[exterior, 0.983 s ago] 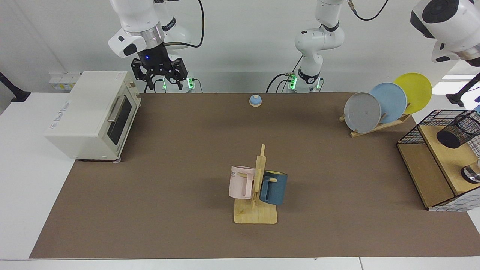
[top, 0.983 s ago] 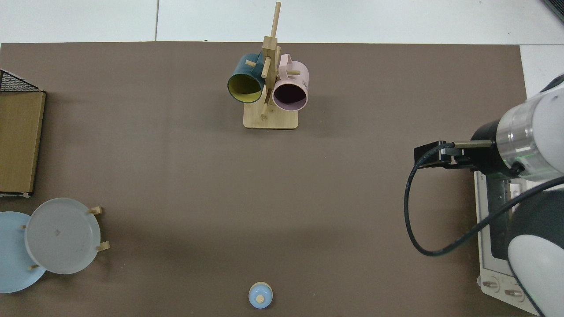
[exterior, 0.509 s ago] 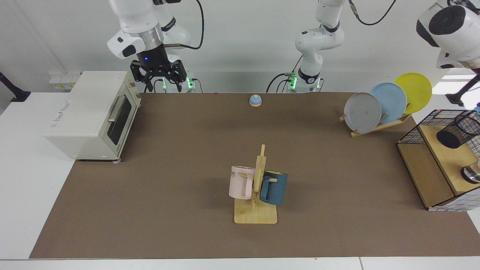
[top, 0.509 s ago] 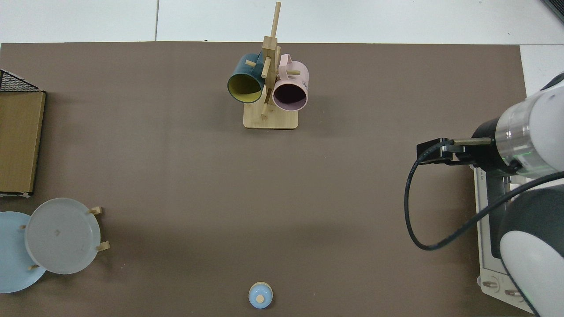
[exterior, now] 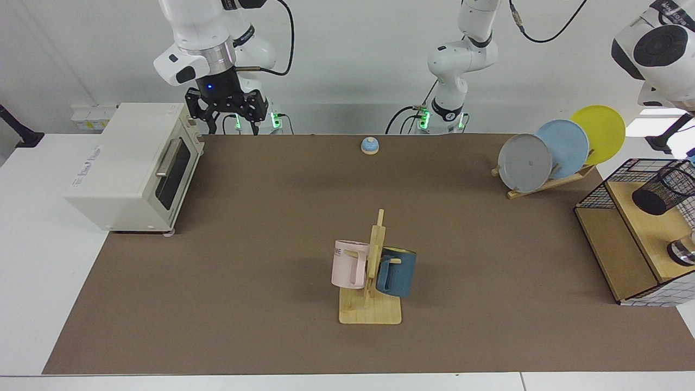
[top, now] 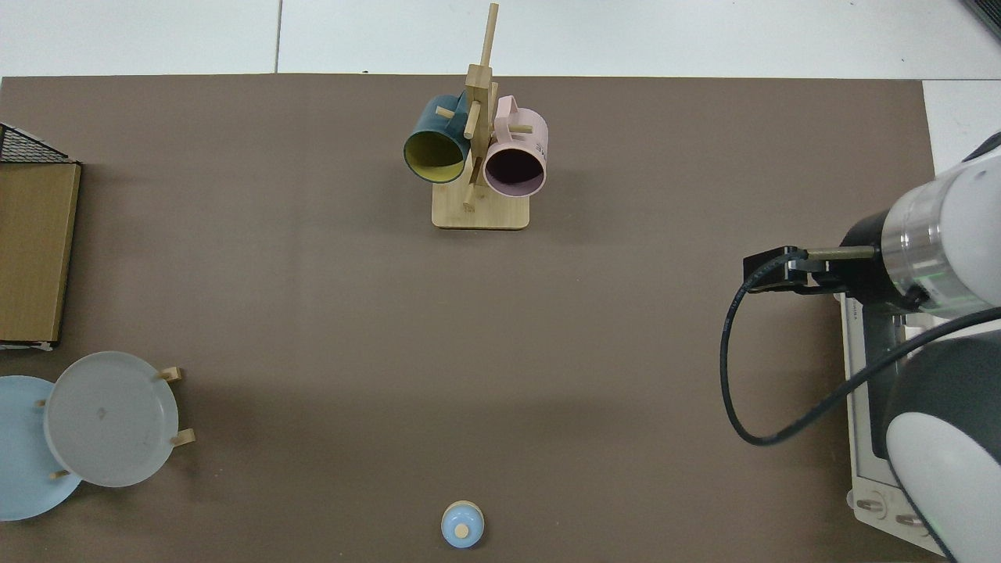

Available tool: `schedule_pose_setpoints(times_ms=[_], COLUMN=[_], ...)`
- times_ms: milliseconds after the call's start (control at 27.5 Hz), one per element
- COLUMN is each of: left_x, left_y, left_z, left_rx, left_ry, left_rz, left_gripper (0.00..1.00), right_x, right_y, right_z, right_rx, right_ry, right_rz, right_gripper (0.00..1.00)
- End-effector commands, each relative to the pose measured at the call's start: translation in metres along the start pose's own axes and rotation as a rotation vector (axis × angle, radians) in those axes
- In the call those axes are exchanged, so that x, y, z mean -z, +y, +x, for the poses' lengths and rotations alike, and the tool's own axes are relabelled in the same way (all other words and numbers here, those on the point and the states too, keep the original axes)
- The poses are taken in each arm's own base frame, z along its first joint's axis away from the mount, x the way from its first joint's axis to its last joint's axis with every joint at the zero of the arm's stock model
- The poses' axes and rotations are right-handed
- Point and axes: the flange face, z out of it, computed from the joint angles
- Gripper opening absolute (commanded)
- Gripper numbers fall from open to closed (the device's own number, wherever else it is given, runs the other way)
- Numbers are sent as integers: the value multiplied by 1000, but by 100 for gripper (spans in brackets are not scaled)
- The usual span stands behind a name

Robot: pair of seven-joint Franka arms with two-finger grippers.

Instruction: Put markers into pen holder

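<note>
Brown table mat (exterior: 260,217), right gripper (exterior: 226,117) spread, raised beside toaster oven (exterior: 133,165)

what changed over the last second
The right end effector, open and empty, barely moved over the toaster oven's rear corner. The left arm's upper housing lowered; its end effector is out of view. The pen holder, mugs and plates stayed put.
</note>
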Motion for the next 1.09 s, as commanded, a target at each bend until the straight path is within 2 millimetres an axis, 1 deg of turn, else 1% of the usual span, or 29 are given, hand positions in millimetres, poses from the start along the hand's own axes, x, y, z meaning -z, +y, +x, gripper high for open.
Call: schedule_pose_setpoints(times_ms=[0, 364, 873, 1019, 1055], left_x=[-9, -18, -20, -29, -34], left_y=[-2, -6, -7, -4, -3], left_z=[0, 11, 15, 15, 15], left_rx=[11, -3, 11, 14, 18], left_ry=[49, 71, 80, 84, 85], left_rz=[6, -8, 2, -3, -8], left_gripper=[0, 0, 0, 0, 0], right_x=[4, 7, 7, 7, 7], right_y=[14, 16, 16, 15, 15], right_z=[-2, -1, -1, -1, -1], right_rx=[-6, -20, -20, -19, -19], right_ry=[19, 30, 30, 30, 30], right_rz=[8, 13, 13, 13, 13], right_gripper=[100, 100, 100, 100, 100])
